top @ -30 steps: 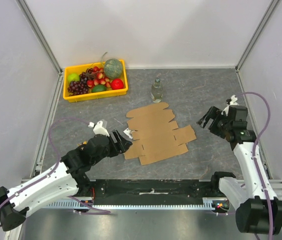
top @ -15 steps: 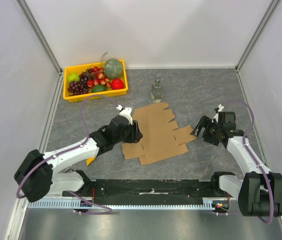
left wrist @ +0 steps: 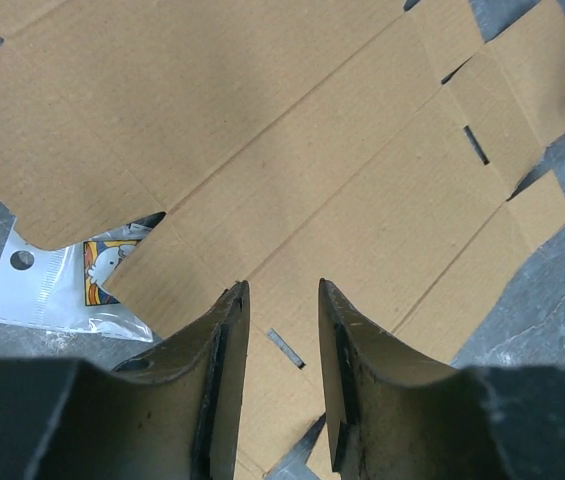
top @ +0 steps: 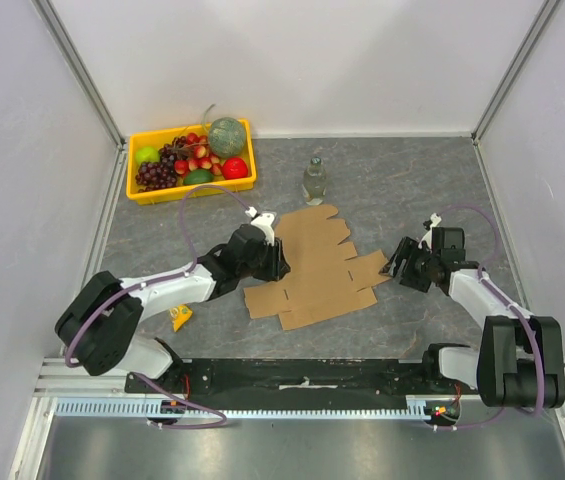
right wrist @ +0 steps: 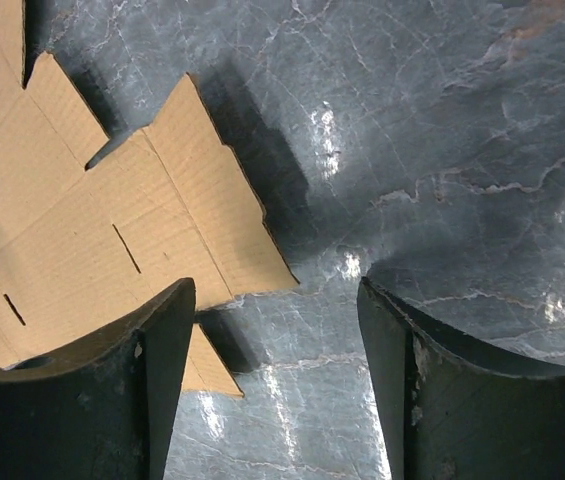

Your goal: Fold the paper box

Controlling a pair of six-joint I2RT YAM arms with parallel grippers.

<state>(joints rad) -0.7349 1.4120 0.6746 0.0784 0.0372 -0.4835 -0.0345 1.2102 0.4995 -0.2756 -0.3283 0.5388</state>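
Since your left jaws sit part-open and empty over the left edge of the box (top: pixel 312 265), flat on the table (top: pixel 412 190), and your right jaws gape empty at its right flap, a sloppy pinch could skid it toward the bottle (top: pixel 313 181).

A lab test cell: white panel walls (top: pixel 292 60), aluminium frame posts (top: pixel 82 72), grey stone-look table (top: pixel 412 180).

The right claw (right wrist: pixel 274 290) stands open above the table (right wrist: pixel 462 150), a paper box (right wrist: pixel 162 230) flap between its fingers (right wrist: pixel 142 400)
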